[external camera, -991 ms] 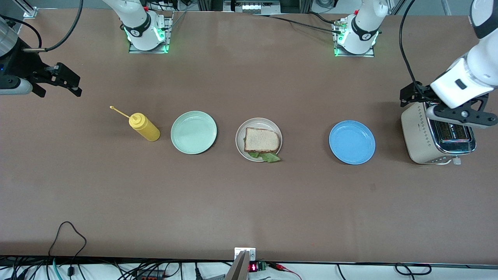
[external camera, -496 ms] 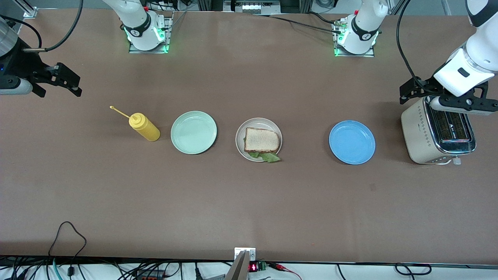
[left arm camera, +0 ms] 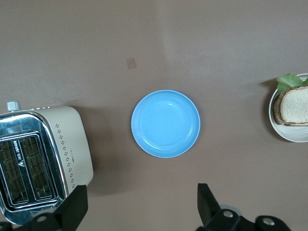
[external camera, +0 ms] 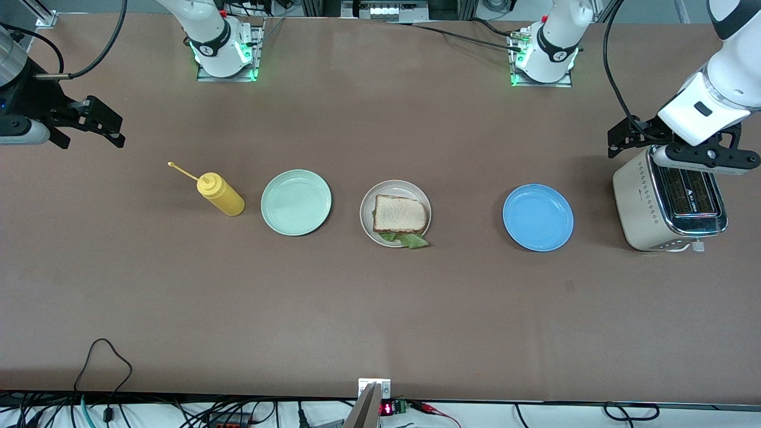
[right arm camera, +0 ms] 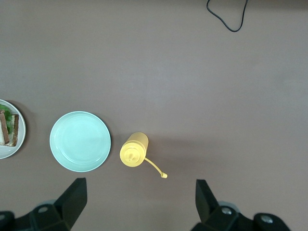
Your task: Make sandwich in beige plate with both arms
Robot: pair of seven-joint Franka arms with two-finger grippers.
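Sandwich (external camera: 399,217) on beige plate (external camera: 368,205); other plates bare.

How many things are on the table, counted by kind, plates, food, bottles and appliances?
Plates: 3, the mint-green plate, the beige plate and the blue plate.
Sandwiches: 1, the sandwich on the beige plate.
Squeeze bottles: 1, the yellow squeeze bottle.
Toasters: 1, the toaster.
Total: 6.

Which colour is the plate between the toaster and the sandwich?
Blue. The plate shows best in the left wrist view, between the toaster and the sandwich.
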